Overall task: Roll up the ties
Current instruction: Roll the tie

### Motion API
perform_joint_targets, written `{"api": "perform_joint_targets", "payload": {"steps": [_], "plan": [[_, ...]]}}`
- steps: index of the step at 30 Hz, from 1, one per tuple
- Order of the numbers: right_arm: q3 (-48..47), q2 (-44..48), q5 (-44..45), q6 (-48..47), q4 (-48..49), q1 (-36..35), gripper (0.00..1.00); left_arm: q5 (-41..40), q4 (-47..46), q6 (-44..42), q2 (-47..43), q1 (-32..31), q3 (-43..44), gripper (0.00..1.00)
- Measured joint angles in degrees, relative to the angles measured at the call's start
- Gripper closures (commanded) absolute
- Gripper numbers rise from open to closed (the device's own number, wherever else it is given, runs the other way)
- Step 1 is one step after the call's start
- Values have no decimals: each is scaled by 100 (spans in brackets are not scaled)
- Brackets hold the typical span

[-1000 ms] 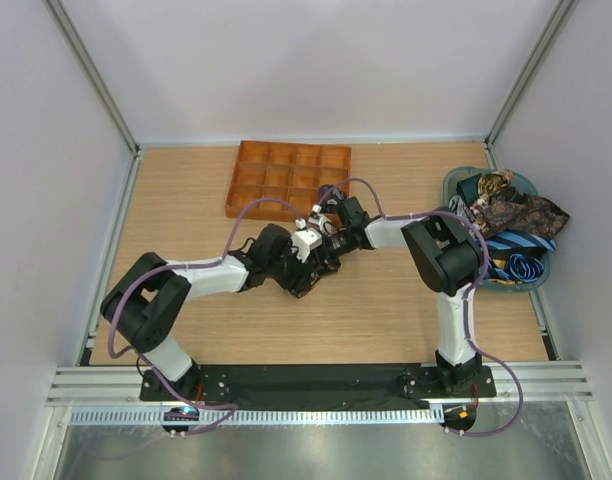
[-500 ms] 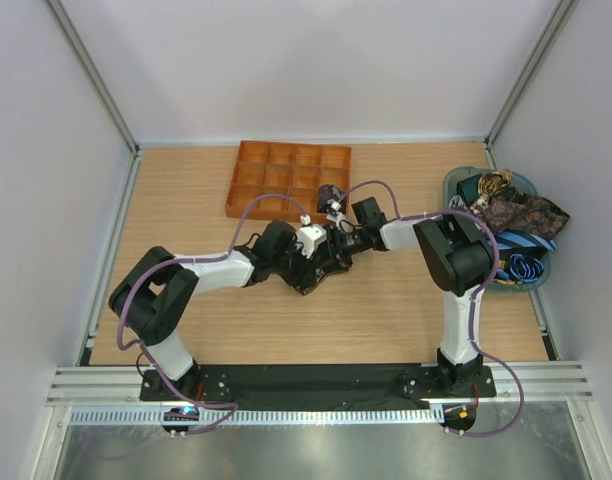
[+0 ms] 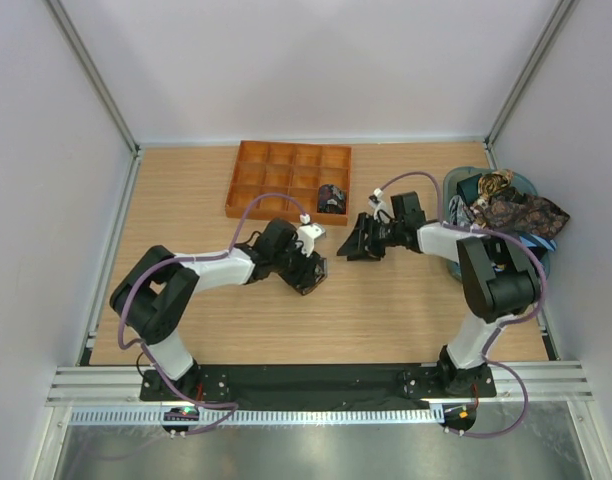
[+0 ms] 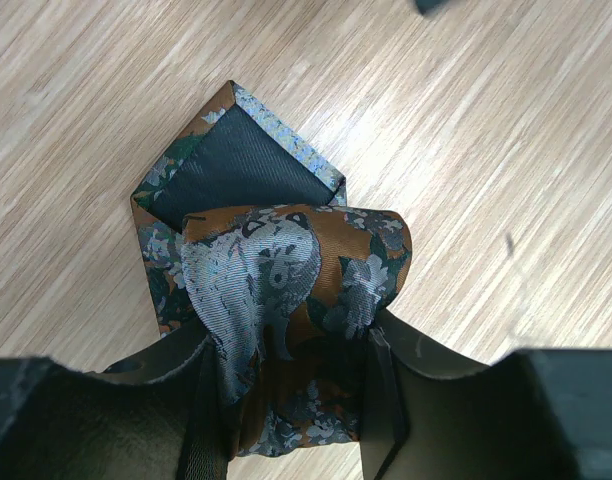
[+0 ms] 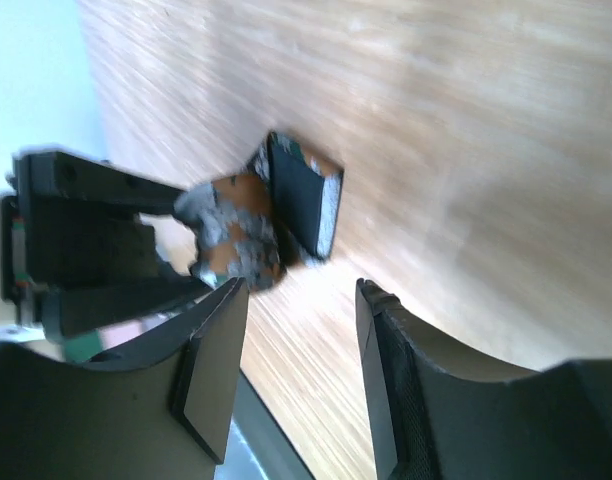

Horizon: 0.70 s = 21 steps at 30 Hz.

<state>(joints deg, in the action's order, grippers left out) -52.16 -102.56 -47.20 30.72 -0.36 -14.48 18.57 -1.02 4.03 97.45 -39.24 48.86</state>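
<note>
One coil (image 3: 332, 196) already sits in the near right cell of the tray (image 3: 248, 180). The left gripper (image 4: 291, 395) pinches a second paisley tie (image 4: 286, 270), rolled up, on the table (image 3: 406, 310) mid-scene, with its tip poking out. The right gripper (image 5: 291, 370) hangs just right of it, half open and empty. The basket (image 3: 452, 186) on the right holds plenty of loose ties (image 3: 511, 212), so there's lots left.

The right pincer (image 3: 362, 245) lets go and draws back to the right, jaws parted, leaving the rolled paisley tie (image 4: 286, 270) pinched only by the left pincer (image 3: 308, 270).
</note>
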Motion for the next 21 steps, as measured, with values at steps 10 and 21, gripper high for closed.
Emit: {"api": "perform_joint_targets", "payload": {"steps": [10,21], "plan": [[1316,2730,2472,-1003,-627,-1709,40,-17,533,42,160,2,365,79],[1355,2927,6408,-2350,-802,-5775,41,-17,721,109,225,2,503,79]]}}
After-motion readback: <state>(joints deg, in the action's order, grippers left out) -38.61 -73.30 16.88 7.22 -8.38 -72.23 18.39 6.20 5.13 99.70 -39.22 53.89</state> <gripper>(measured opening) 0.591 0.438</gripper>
